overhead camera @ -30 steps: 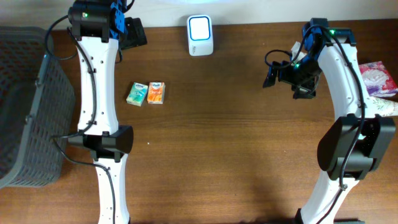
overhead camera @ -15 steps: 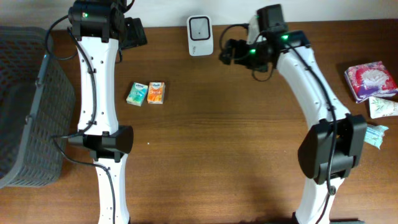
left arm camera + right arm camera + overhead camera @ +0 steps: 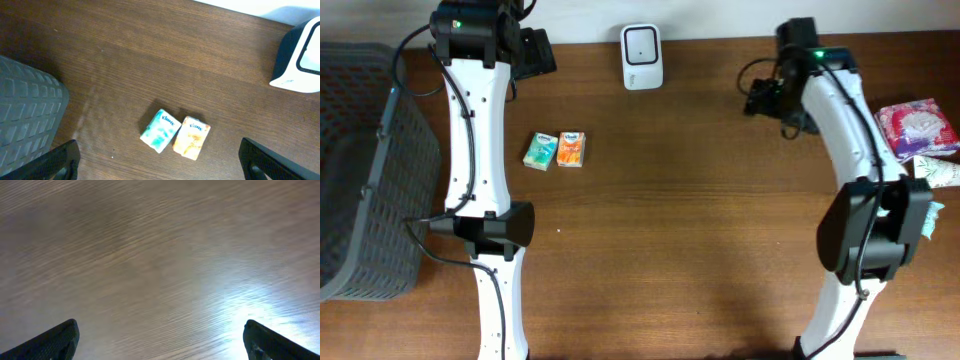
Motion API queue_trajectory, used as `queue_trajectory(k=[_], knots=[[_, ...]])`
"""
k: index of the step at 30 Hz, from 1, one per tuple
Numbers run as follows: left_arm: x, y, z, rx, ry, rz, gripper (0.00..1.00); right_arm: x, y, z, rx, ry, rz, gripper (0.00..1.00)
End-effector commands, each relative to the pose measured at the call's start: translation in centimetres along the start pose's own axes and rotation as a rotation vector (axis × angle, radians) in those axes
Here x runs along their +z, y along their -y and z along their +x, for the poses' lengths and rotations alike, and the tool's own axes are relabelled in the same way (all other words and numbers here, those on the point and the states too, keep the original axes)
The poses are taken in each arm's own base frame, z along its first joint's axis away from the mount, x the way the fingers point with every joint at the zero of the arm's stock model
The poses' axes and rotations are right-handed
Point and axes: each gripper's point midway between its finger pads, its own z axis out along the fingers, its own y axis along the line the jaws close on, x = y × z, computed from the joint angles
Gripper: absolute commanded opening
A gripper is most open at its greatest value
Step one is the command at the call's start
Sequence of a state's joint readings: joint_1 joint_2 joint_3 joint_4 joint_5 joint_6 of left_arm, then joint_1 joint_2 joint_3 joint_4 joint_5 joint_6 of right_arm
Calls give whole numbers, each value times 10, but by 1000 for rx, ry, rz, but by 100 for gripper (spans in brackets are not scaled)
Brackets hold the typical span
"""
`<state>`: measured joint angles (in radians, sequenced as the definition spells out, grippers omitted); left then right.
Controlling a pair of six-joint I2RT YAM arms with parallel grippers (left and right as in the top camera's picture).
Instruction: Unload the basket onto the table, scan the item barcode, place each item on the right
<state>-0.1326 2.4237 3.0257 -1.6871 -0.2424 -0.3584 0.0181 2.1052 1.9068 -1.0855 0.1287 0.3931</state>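
The white barcode scanner [image 3: 642, 57] stands at the table's back edge; its corner [image 3: 300, 57] shows in the left wrist view. Two small tissue packs lie side by side left of centre, one teal [image 3: 540, 150] [image 3: 160, 130] and one orange [image 3: 571, 149] [image 3: 191, 137]. My left gripper [image 3: 534, 52] [image 3: 161, 161] hangs open high above them with nothing between its fingers. My right gripper [image 3: 763, 98] [image 3: 162, 340] is open and empty over bare wood, to the right of the scanner. Its view is blurred.
A dark grey basket [image 3: 360, 170] [image 3: 27, 115] fills the left side. At the right edge lie a pink tissue pack [image 3: 920, 125], a pale green pack [image 3: 937, 172] and a bluish one [image 3: 923, 215] partly behind the right arm.
The right arm swung left from the right side to beside the scanner, then back right. The scanner's face was lit blue a second ago and is dark now. The left arm stayed still.
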Motion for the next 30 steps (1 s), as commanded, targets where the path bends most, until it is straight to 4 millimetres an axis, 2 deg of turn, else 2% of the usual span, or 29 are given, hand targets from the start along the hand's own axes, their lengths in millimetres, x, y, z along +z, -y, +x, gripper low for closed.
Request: queue_trajectory(k=[1,4,5,7,9,10,12,13,15,17,19,21,23,25,27,28,30], knots=[[-3,0,0,5,5,2,99,3,30,-11,61,13,48,99],[-3,8,2,7,-10,44,99,4,42,-14,85,13,56,99],[-5,24,8,7,-44,136,99,4,42,-14,86,13,56,99],[-20,71,26,56,-138,426,99,4,42,-14,85,13,56,99],[-27,94,39,112,-195,563,99,4,42,-14,86,13,56,99],[-21,106,53,187,-232,570,99,4,42,-14,86,13,56,99],[21,106,88,285,-327,357,99,4,42,-14,86,13,56,99],[31,107,101,316,-365,307,99,4,42,-14,86,13,56,99],[47,113,111,341,-382,280,100,4,42,-14,86,13,56,99],[69,118,125,350,-418,268,64,4,42,-14,86,13,56,99],[100,112,136,337,-436,202,57,4,42,-14,86,13,56,98],[138,94,146,304,-418,63,59,4,42,-14,85,13,56,99],[155,78,143,311,-368,-45,61,4,42,-14,85,13,56,99],[160,72,132,292,-314,-92,55,4,42,-14,86,13,56,99],[164,81,130,277,-306,-48,57,4,42,-14,86,13,56,99],[165,94,140,265,-348,28,58,4,42,-14,86,13,56,99],[174,97,149,265,-378,40,58,4,42,-14,85,13,56,99]])
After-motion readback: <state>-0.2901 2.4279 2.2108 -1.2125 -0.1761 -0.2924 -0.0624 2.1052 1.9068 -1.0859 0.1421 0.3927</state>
